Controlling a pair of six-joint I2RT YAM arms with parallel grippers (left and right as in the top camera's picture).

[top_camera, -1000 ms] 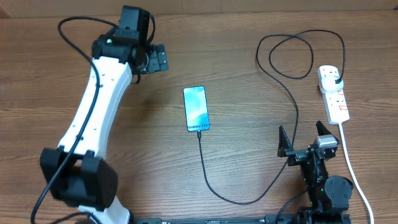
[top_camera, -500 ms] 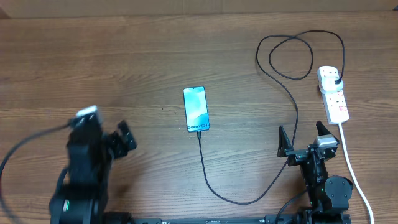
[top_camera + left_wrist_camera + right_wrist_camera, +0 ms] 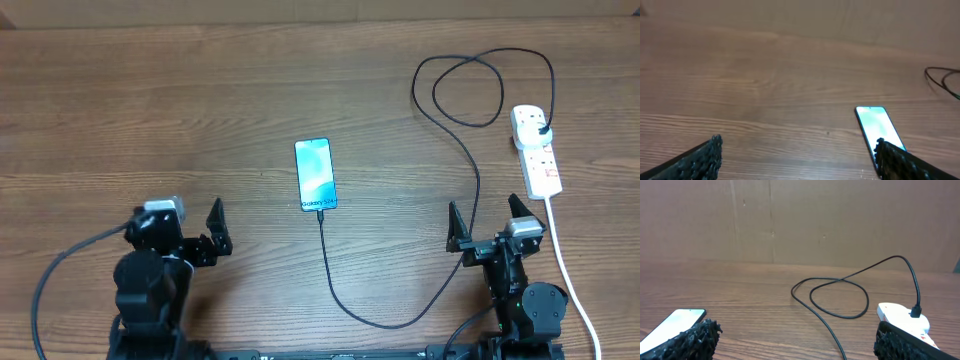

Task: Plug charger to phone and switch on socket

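A brown wood-grain surface with long streaks fills the overhead view, and a flat tan cardboard wall stands behind it in the right wrist view. Near the middle lies the small rectangular smartphone, flat, with its smooth blue-teal screen lit and dark lettering along the short edge nearest the arms. The long thin black charger cable meets that same edge of the phone. From there it sweeps in a wide curve toward the arms and then away, well off to the phone's right-arm side, ending in two loose loops beyond the phone's far edge. Its black plug sits in the far end of the white oblong plastic power strip, which has red-orange switches and lies well apart from the phone on that side, a thick white cord trailing from it

The left tool hovers nearer the arms than the phone, on the phone's left-arm side, its rough black fingers spread wide and holding nothing. The right tool sits between the phone and the strip, also nearer the arms, its fingers equally spread and empty, the cable passing just beside it
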